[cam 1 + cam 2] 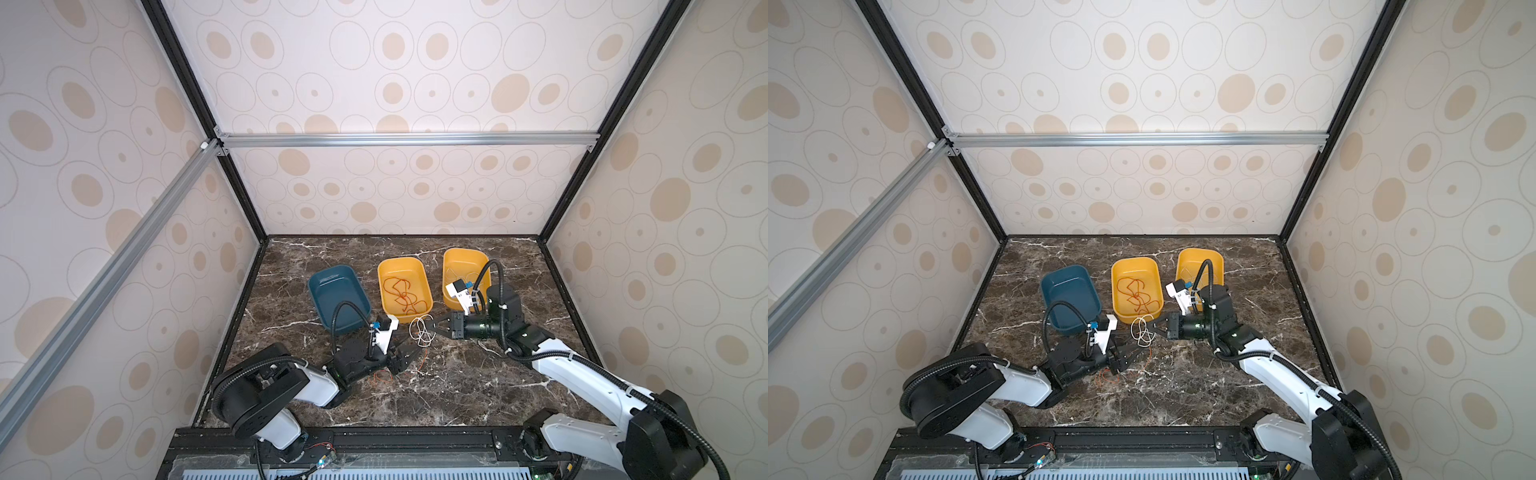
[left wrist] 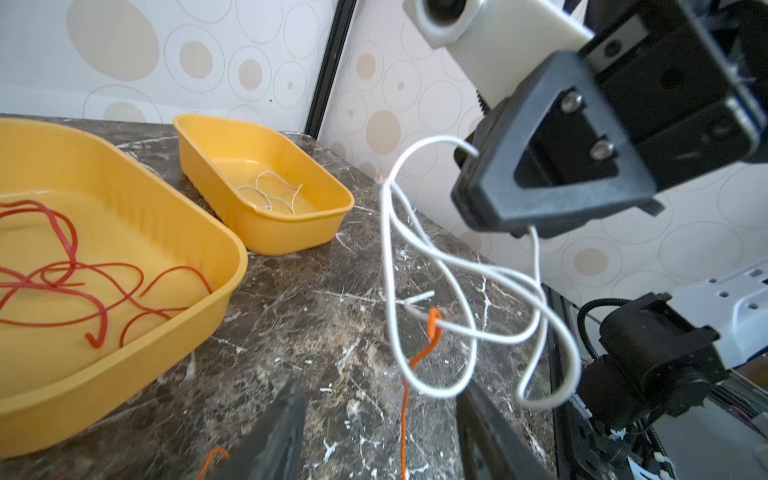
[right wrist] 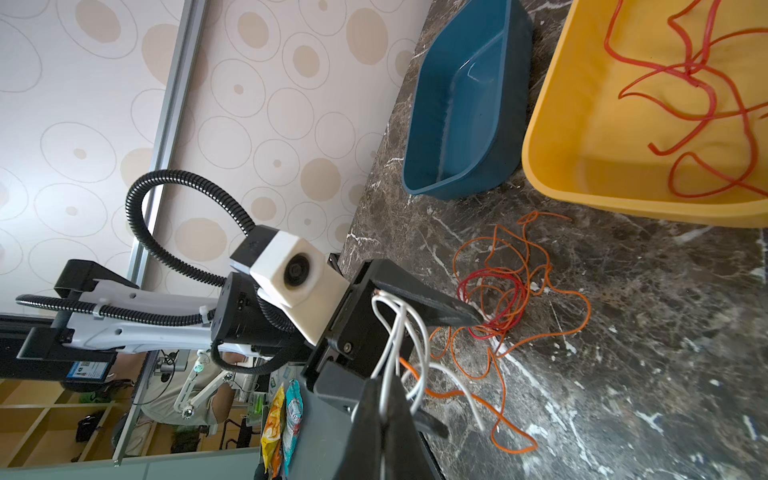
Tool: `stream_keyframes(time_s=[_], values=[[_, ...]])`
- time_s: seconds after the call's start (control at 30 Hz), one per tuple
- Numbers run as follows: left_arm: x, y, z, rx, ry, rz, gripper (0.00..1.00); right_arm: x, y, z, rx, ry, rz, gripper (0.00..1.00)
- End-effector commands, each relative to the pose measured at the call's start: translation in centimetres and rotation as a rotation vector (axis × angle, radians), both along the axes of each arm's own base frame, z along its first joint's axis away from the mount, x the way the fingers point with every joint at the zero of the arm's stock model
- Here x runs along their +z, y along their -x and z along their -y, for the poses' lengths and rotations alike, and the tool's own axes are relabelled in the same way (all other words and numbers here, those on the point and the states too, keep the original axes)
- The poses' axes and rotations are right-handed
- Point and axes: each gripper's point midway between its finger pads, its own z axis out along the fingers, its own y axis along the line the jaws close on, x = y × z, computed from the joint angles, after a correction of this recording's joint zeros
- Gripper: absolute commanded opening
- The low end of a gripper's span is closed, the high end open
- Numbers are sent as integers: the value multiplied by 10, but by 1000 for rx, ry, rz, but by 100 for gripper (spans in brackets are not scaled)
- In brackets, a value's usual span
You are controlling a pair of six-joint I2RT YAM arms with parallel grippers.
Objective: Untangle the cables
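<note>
Starting far left: dark teal plastic tray [image 1: 336,291], nothing in it. Next, left jaws down low on the dark marble tabletop [image 1: 457,386], spread apart and gripping nothing, straddling a thin orange strand [image 2: 433,328] off the loose orange-and-red tangle [image 3: 498,299] lying there. Then the middle yellow plastic tray [image 1: 401,266], with curly red cables [image 1: 401,296] sitting in it. Just in front of that, a looped white cable [image 2: 434,140] dangling from the right jaws, clamped shut on its top bend. Orange strand hooked over one white loop, so not free yet. Far right, a second yellow plastic tray [image 1: 461,266] holding one thin white wire [image 2: 270,191].

Handling-wise, guessing featherweight, floppy, a bit springy, slick-coated: no shape-holding, lots of snagging. Probably best to pinch the orange right near the hook and ease it sideways off the loop rather than yank. Hard tugs likely to tighten things or drag the whole tangle along.
</note>
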Motion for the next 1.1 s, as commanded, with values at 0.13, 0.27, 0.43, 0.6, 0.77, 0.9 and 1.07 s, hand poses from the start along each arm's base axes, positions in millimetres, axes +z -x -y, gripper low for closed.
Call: stream_keyframes(time_s=[0.13,0.27,0.43,0.6,0.77,0.9,1.07], values=[[31,0,21,-33,94,55,51,7,-7,-5,9,-28,11,0],[26,-3,24,-27,81,38,41,7,-8,-5,6,-30,7,0],[17,-2,21,-18,48,21,35,7,-11,-1,-13,-27,13,0],[2,-6,16,20,-14,-17,18,9,-14,3,-29,-31,15,0],[-1,-5,11,32,-24,-26,10,8,-16,5,-42,-26,12,0],[-7,-6,9,41,-47,-38,2,6,-21,11,-79,-22,6,0],[-13,-4,6,45,-68,-49,0,5,-30,26,-163,-19,12,0]])
